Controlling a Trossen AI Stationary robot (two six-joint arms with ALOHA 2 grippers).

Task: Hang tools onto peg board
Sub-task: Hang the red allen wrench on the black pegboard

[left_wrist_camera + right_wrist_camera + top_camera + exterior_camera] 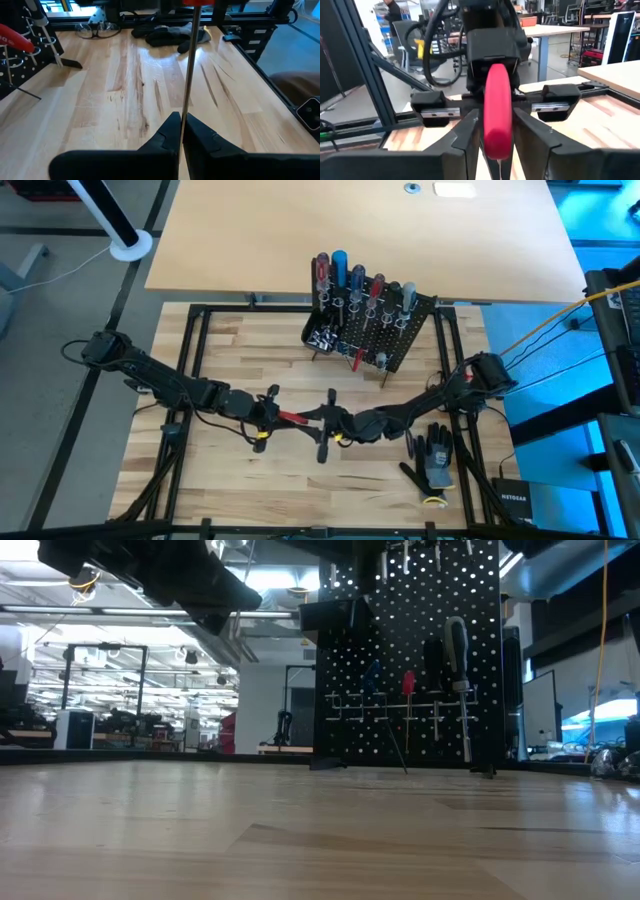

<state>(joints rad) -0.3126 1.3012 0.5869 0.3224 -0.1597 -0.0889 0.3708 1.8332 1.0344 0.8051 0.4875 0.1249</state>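
A red-handled screwdriver (pixel 291 418) hangs steeply tilted, handle up, over the table's middle between my two grippers. My left gripper (pixel 272 416) comes from the left and is shut on its bare metal shaft (pixel 187 75). My right gripper (pixel 318 421) comes from the right, its fingers on either side of the red handle (pixel 497 107). The peg board (pixel 375 330) stands on thin legs at the far side, with several red, blue and black tools in its rings. It also shows in the low view (pixel 410 650). My left gripper pinches the screwdriver's thin shaft (pixel 183 122) between its two fingers (pixel 165 137). It comes slanting down from the table's left, across the shaft. The shaft runs up from the fingertips to the red handle, clear of the table. My right gripper has the red handle (pixel 496 135) between its two fingers (pixel 467 137), near the handle's shaft end. It comes level from the table's right, across the tool. The screwdriver is lifted clear and is steeply tilted.
A black-and-grey glove (pixel 435 460) lies near the right arm, toward the near right corner. Small silver bits sit in the board's tray (pixel 322 335). The black frame rails (pixel 190 360) border the wooden top. Bare wood stretches between the grippers and the board.
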